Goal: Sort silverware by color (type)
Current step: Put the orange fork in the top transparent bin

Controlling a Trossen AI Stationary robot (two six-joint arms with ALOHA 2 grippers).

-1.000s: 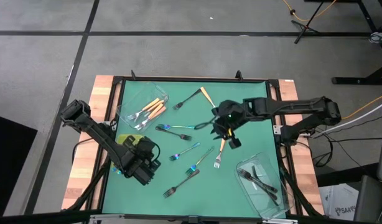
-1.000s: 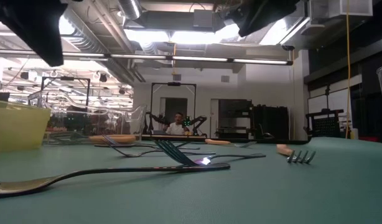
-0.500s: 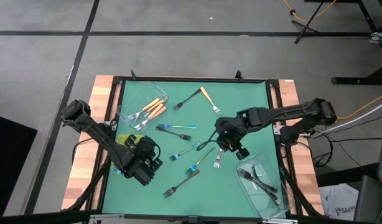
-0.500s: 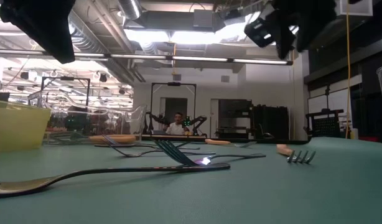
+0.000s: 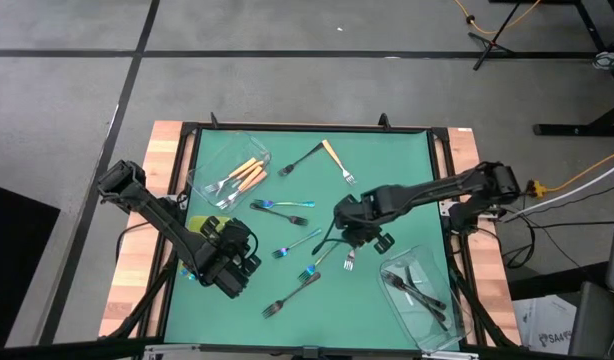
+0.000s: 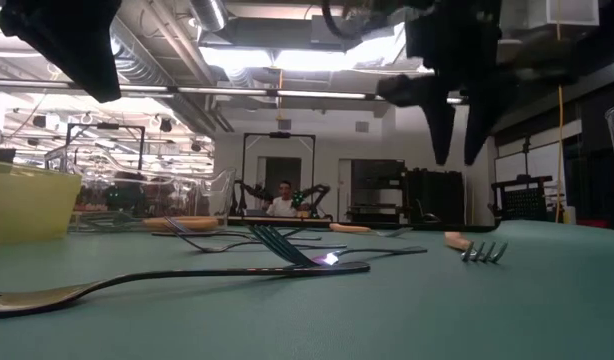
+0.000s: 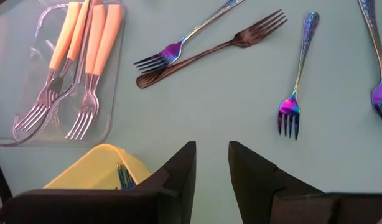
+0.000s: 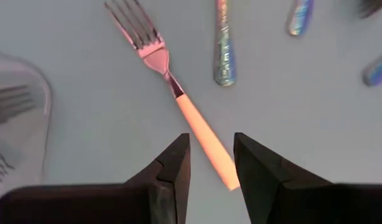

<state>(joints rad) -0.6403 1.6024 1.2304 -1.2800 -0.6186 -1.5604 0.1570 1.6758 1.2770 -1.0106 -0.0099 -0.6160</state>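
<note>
Orange-handled silver fork (image 8: 178, 99) lies flat on the green bench (image 5: 387, 180), below the right gripper (image 8: 206, 163), whose fingers stand apart, empty. The left gripper (image 7: 211, 163) waits, fingers apart, near the yellow tray (image 7: 94, 167).

From above, the right claw (image 5: 349, 228) covers most of an orange-handled fork (image 5: 348, 262); we see only its silver head poking out. The left claw (image 5: 227, 262) hides part of the yellow-green tray (image 5: 198, 224) beneath it, and in the left wrist view we make out just a few blue tines inside that tray (image 7: 99, 163), the rest cut off. The dark forks in the clear tub (image 5: 421, 290) near the right arm overlap, so we cannot count them. At counter level, a dark fork (image 6: 137, 283) runs off the picture's left edge, and the distant person (image 6: 283, 203) is too small to tell apart.
</note>
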